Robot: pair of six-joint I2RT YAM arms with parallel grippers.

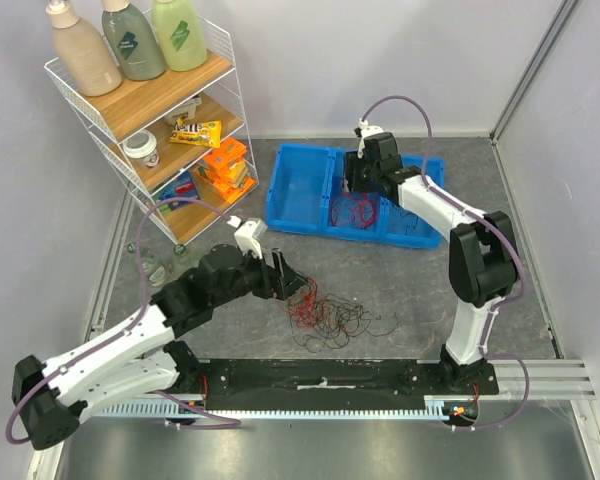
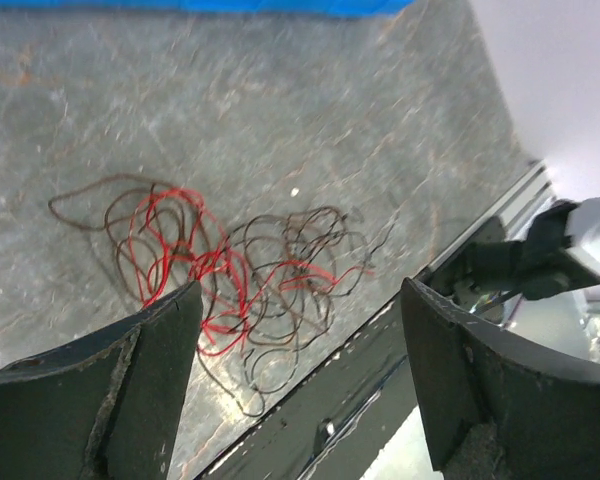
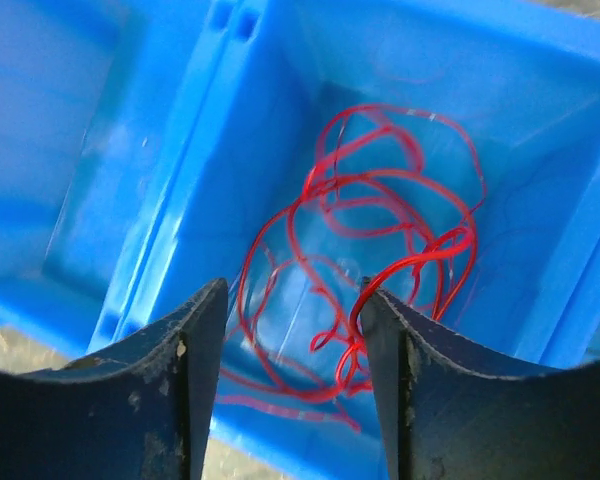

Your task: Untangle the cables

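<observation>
Grey tabletop carries tangled thin red-and-black cables. The left gripper hovers spread above them. The right gripper hangs parted over red cables in a blue plastic bin, apparently sorting colours.

Moulded blue plastic bin: smooth, glossy. Thin red and black cables: slick plastic sheathing (the red catches light). Mottled grey table top: matt, stone-like. My left gripper, fingers: matt black plastic, scuffed at edges.
</observation>
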